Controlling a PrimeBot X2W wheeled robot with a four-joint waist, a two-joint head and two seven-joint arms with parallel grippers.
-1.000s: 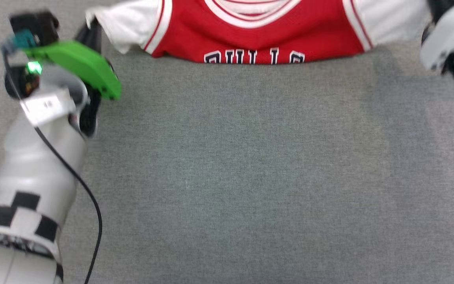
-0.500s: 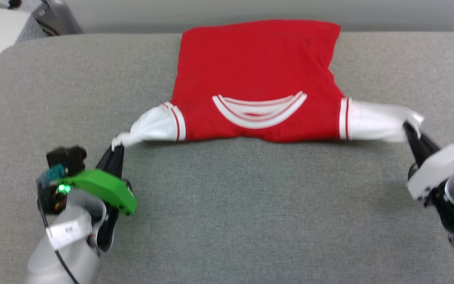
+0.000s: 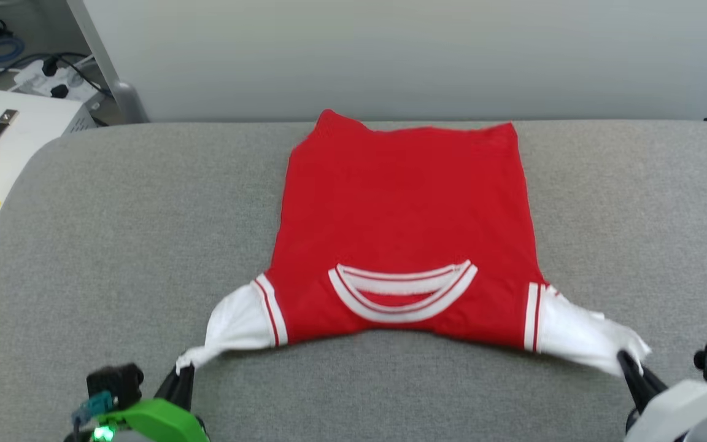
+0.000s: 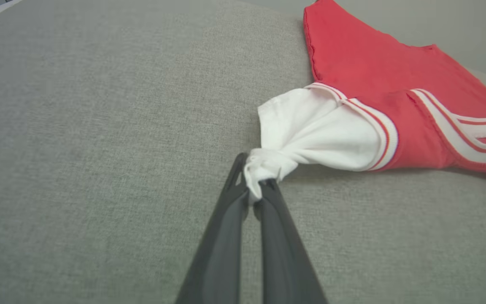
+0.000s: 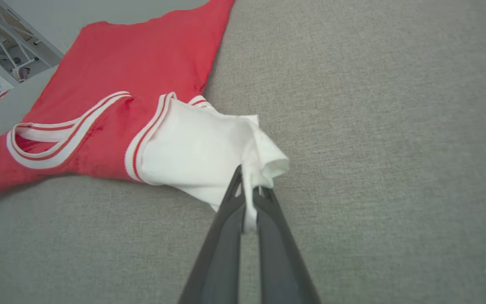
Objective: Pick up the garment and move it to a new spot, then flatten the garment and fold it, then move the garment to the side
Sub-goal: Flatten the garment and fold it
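Left wrist view had the left gripper (image 4: 255,195) pinched tight on the bunched tip of the left-hand sleeve (image 4: 314,131) of the garment (image 4: 373,63), with the white cloth squeezed into a knot between the two dark fingers. In the right wrist view the right gripper (image 5: 249,200) was clamped the same way on the cuff of the right-hand sleeve (image 5: 192,156), a fold of fabric pressed into the narrow slot between its fingers. The sleeve ends are the widest-apart points of the shirt. Holding them looked like a way to spread it sideways so that the body would settle without bunching.

Inward from the grips, both sleeves ran slightly raised and drawn toward the robot. The red body lay flat on the grey padded surface (image 3: 114,233), with the collar (image 3: 402,288) nearest the robot and the hem toward the far edge by the wall. The shirt sat about mid-width on that surface.

I judged this to be the flattening step. The body was mostly smooth, the near edge dipped a little between the sleeves, and folding had not yet begun. Laying both sleeves down flat and letting go of the right-hand one would probably come next.
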